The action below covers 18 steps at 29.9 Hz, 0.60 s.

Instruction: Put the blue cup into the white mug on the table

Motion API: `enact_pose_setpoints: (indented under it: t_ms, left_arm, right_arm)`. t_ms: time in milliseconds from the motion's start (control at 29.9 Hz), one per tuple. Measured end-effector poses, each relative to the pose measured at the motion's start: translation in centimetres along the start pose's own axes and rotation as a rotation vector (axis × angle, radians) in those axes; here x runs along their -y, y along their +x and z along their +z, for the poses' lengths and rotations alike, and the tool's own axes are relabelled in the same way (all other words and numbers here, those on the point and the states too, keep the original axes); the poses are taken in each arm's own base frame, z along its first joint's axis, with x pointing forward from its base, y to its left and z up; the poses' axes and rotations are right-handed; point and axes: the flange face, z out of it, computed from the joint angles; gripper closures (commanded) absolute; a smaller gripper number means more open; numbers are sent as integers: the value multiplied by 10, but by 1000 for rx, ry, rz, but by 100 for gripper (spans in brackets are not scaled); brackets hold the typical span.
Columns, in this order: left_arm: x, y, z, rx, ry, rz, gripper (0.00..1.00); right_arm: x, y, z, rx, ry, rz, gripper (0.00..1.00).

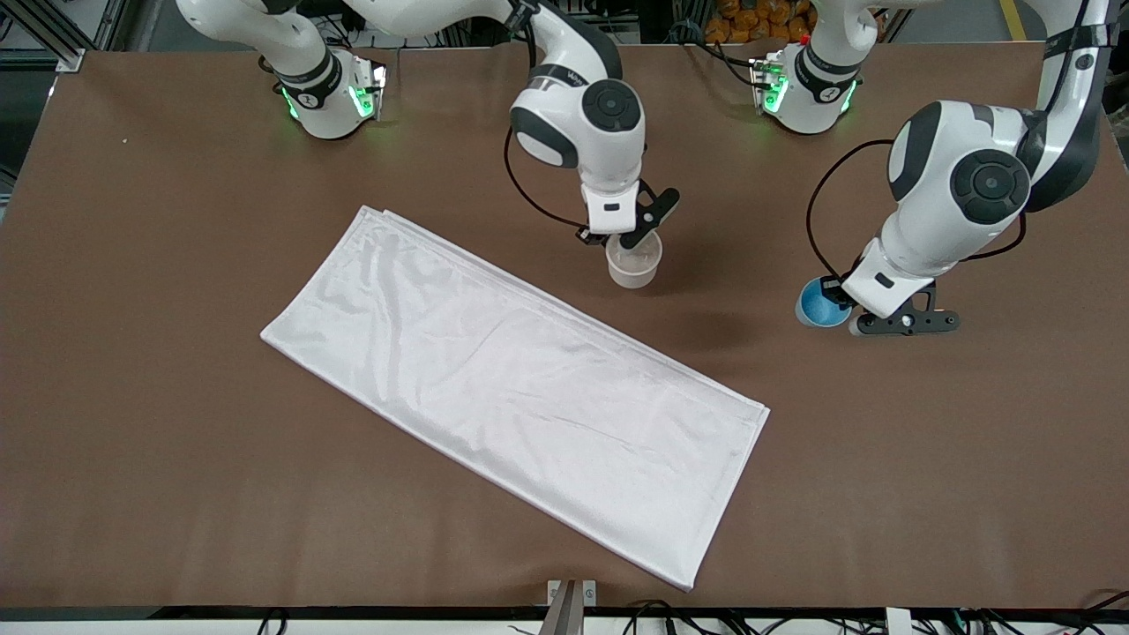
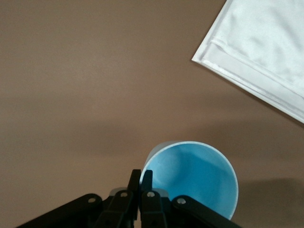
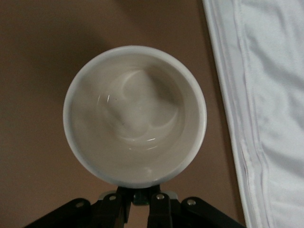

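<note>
Left gripper (image 2: 140,183) bends low, its fingers (image 2: 135,180) pinching the blue cup (image 1: 818,306) rim on the desk (image 1: 176,441) — well apart from the white mug (image 1: 634,262), whose rim the right gripper (image 3: 137,195) clamps.

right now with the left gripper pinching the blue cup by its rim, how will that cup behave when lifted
The blue cup looks thin-walled and empty, so probably light. The left gripper pinches only one side of the rim, so the cup may hang tilted or swing. Its wall looks smooth, so it could slip, and may flex a little.
</note>
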Motion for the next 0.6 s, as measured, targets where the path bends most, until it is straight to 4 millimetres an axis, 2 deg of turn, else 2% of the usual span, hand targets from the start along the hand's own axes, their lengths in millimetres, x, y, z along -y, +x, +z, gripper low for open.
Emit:
enact_pose_setpoints:
  t_ms: [234, 601]
  left_arm:
    - [12, 2, 0, 0, -1, 3, 100]
    - [12, 2, 0, 0, -1, 3, 100]
  right_arm:
    - [6, 0, 20, 0, -46, -40, 100]
    - [5, 5, 55, -21, -105, -97, 98]
